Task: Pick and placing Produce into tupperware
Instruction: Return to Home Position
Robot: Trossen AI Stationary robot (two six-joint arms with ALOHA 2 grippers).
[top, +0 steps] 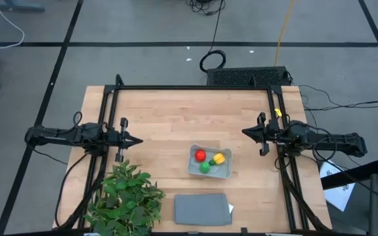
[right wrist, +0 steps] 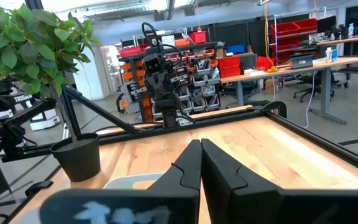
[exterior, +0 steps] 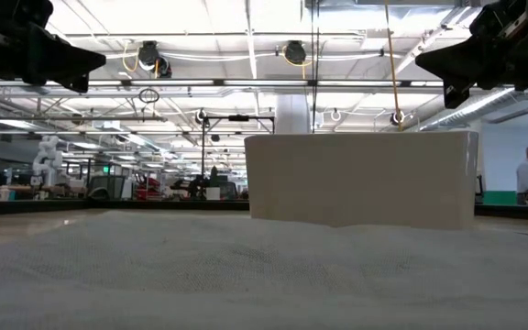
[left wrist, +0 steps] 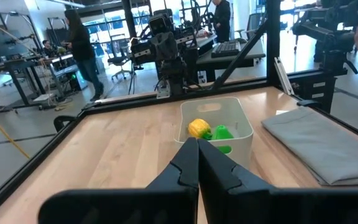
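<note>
High view puts the tupperware (top: 223, 172) in the lower middle of the frame, a little right of centre on the desk (top: 176, 111). All three produce pieces lie inside it. The red piece (top: 200, 155) is toward its upper left corner, the yellow piece (top: 219, 158) is to the right of that, and the green piece (top: 205, 167) is just below the two.

The left tool (top: 139, 139) hangs by the left edge of the desk and the right tool (top: 245, 132) by the right edge, both well apart from the container. In each wrist view the two fingers are pressed together with nothing between them, so both tools are clenched and empty. A leafy plant (top: 126, 196) fills the lower left, and a flat grey sheet (top: 202, 208) lies just below the container.

The filling looks done. Should a piece need lifting again, I judge these toys light, hard and smooth. The round ones would likely slip out of an off-centre pinch, so close across the widest part from above. The container looks thin-walled and light, apt to slide if bumped; take it by one long wall near the rim.
</note>
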